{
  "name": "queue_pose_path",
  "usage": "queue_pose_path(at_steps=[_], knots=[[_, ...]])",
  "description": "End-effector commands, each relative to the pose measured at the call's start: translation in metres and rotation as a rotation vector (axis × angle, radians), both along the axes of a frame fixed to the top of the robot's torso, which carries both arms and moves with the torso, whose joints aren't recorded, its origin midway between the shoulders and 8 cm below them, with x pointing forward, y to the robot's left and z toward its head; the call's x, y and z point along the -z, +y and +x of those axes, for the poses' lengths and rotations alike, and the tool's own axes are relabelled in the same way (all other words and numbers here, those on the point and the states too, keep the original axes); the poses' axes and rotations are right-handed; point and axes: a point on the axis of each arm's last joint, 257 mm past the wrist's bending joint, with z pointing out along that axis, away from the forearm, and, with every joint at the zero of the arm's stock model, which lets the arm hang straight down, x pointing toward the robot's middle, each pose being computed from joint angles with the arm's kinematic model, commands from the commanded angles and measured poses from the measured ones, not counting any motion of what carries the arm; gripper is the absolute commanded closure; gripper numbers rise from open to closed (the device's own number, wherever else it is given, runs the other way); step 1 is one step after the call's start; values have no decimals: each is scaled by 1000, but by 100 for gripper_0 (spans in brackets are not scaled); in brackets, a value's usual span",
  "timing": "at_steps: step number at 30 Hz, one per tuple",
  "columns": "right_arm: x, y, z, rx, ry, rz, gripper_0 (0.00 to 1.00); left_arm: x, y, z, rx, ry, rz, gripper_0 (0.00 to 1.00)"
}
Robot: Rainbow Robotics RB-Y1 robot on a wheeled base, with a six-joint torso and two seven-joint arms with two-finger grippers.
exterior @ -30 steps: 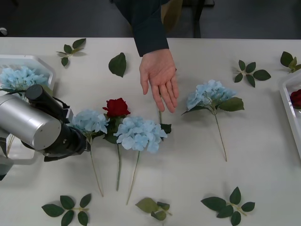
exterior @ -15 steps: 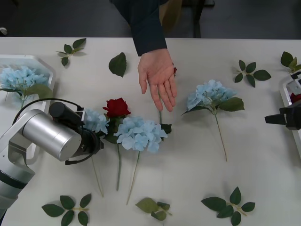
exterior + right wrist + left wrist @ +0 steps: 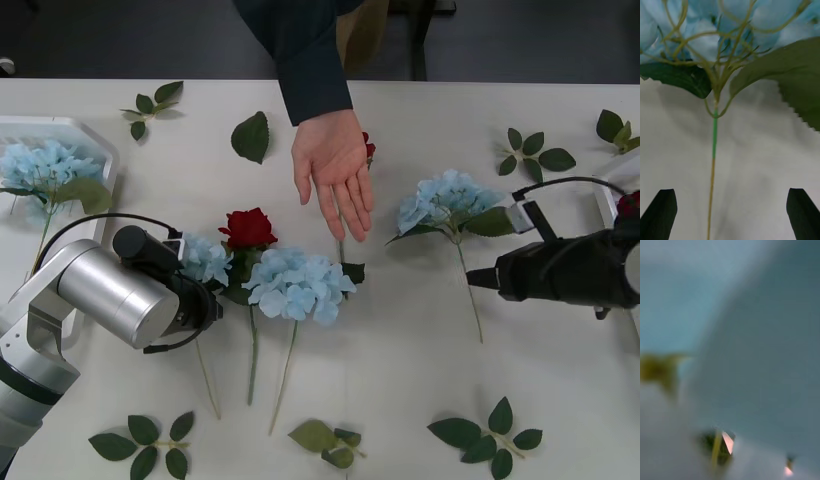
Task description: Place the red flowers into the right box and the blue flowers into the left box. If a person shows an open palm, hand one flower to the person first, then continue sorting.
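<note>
- Motion first: over the last second my right hand (image 3: 478, 277) has swung in from the right edge of the surface (image 3: 560, 380) and now sits low, just beside the stem of the right-most blue flower (image 3: 444, 203). Half a second ago only its tip showed near the right box (image 3: 607, 195).
- In the right wrist view the two fingers stand wide apart at the corners, with that flower's thin stem (image 3: 713, 150) running between them, nearer one side, and nothing gripped yet.
- My left hand (image 3: 205, 300) has pushed further in toward the left-most of the blue flowers on the surface (image 3: 203, 257) and is now pressed close against its head. Its wrist view is a pale blue blur, so I cannot tell whether those fingers are apart or together.
- The person's hand (image 3: 334, 172) is stretched over the surface, palm up and fingers spread, in about the same spot as a second ago.
- My reading: the open palm means a hand-over comes before more sorting, and the right hand looks lined up to take the stem for it.
- One blue flower already lies in the left box (image 3: 85, 133); a red flower (image 3: 246, 229) waits near the middle.
</note>
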Motion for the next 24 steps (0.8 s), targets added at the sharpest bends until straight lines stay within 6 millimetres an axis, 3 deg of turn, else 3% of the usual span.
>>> queue_pose_path(at_steps=[1, 9, 10, 12, 13, 15, 20, 24], knots=[[-6, 55, 15, 18, -13, 67, 15, 7, -8, -8, 17, 6, -5, 0], [-7, 87, 37, 72, -60, 63, 17, 7, -8, -7, 17, 4, -4, 0], [-8, 90, 40, 77, -66, 63, 23, 7, -8, -7, 17, 4, -4, 0], [-9, 90, 44, 89, -80, 47, 57, 7, -8, -7, 17, 4, -4, 0], [-9, 89, 46, 96, -86, 41, 81, 7, -7, -7, 17, 2, -4, 0], [-9, 86, 48, 101, -95, 28, 100, 6, -7, -6, 19, 1, -3, 0], [-11, 82, 50, 104, -103, 25, 100, 7, -7, -7, 18, 2, -3, 0], [-25, 80, 55, 109, -117, 54, 100, 6, -8, -6, 19, -1, -4, 0]])
